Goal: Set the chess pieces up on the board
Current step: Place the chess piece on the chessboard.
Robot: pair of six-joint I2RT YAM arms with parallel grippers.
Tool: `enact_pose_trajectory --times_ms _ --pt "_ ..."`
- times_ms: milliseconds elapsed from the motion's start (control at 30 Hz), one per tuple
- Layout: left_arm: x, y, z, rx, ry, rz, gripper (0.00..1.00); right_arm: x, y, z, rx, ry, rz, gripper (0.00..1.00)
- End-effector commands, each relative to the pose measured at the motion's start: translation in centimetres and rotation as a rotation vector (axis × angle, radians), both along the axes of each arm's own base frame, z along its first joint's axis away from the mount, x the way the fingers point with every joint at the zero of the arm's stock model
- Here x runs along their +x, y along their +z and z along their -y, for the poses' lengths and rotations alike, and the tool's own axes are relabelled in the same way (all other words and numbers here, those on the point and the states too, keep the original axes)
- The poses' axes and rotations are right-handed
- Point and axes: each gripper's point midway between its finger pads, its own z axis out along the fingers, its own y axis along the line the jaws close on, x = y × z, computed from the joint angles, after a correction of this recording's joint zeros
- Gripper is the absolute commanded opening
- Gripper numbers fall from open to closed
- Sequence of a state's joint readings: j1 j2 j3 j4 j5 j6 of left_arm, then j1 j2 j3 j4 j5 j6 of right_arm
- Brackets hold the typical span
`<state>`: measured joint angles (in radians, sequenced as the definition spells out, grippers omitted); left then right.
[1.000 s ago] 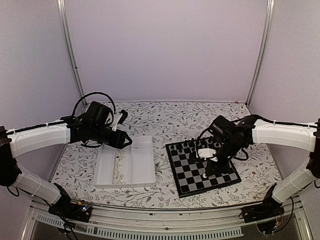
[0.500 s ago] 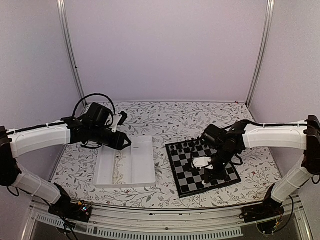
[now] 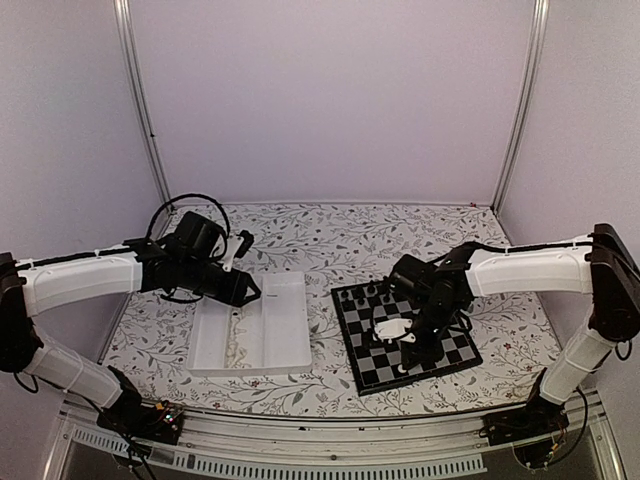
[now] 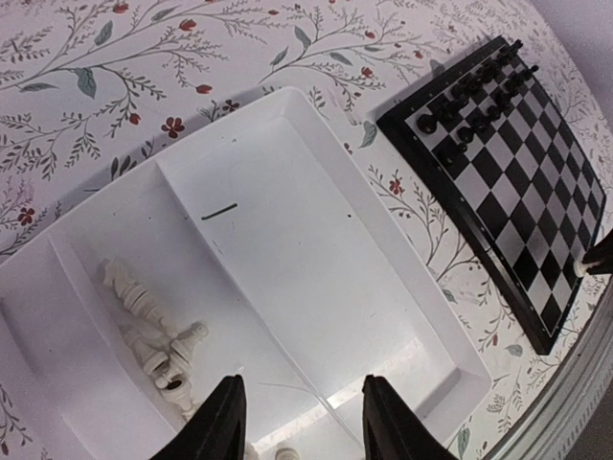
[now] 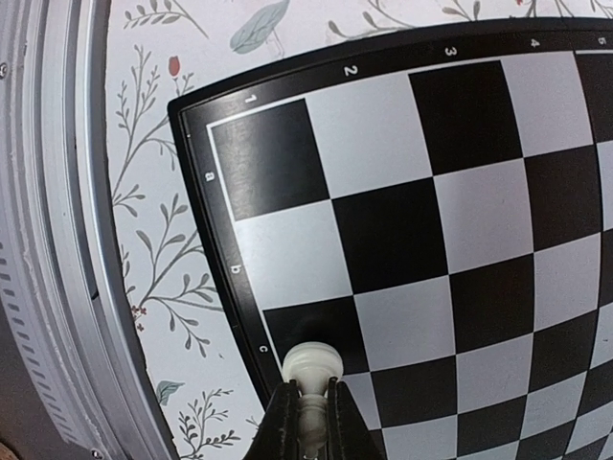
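1. Right wrist view: the white digits 1, 2, 3 and 4 run along the top strip of the board's (image 5: pixel 297 84) black border, one above each column of squares.
2. Same view: the small white letters a, b and c run down the adjoining left strip of the border, one beside each row of squares.
3. A further white mark after the 4, at the picture's right edge, is cut off and unreadable.
4. Left wrist and top views: no writing can be read.
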<state>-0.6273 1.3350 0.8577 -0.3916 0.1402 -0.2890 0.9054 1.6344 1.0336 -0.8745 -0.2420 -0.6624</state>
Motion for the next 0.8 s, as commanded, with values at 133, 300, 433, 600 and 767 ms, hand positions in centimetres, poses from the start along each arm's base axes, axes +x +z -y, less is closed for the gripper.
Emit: enact_pose_trajectory --times_ms 133,300,433,600,767 --pt "-0.3 -0.3 -0.6 0.01 0.016 -0.01 0.44 0.3 -0.1 -1.1 -0.008 0.003 0.007 0.04" --pt "-0.4 -0.4 -0.6 0.01 0.016 -0.015 0.44 0.0 -0.3 -1.1 -0.018 0.009 0.004 0.07" --pt "-0.5 -0.6 -0.6 0.009 0.016 -0.02 0.44 0.1 -0.5 -1.0 -0.027 0.01 0.009 0.14" --pt "-0.5 -0.4 -0.6 0.004 0.016 -0.021 0.44 0.1 -0.4 -1.1 -0.025 0.006 0.013 0.22" --pt "-0.6 0.1 -0.6 0.001 0.031 -0.031 0.44 -0.2 0.4 -1.3 -0.002 0.005 0.005 0.3"
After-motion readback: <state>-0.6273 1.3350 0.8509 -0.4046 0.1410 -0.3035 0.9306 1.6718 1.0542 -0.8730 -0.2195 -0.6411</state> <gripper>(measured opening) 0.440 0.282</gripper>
